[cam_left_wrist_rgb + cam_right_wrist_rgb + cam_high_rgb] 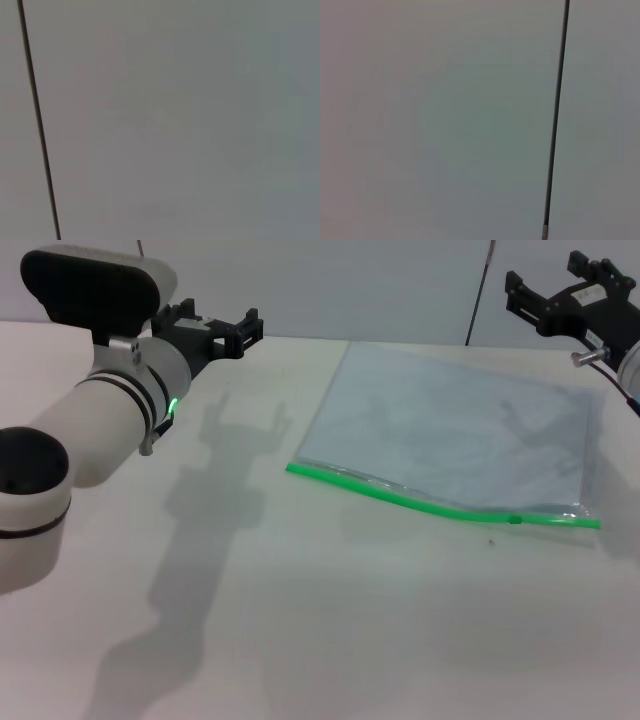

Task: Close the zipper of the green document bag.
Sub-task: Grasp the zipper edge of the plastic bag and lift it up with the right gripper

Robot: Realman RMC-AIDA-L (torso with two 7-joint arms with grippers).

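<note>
The left gripper (232, 330) hovers raised at the table's (300, 620) far left, fingers spread, holding nothing; the green document bag (450, 430) lies flat right of centre, its zipper (440, 505) along the near edge; the right gripper (545, 295) hangs raised beyond the bag's far right corner, fingers spread, empty

A broad, matte off-white table surface (300, 640) fills the foreground of the head view, marked by soft grey shadows (215, 510) falling across its left half. Behind it stands a pale grey panelled wall (400, 290), divided by a thin dark vertical seam (480, 295). Both wrist views show only plain grey panelling: a thin dark seam line (37, 125) slants through one, and another dark seam (557, 110) runs through the other.
</note>
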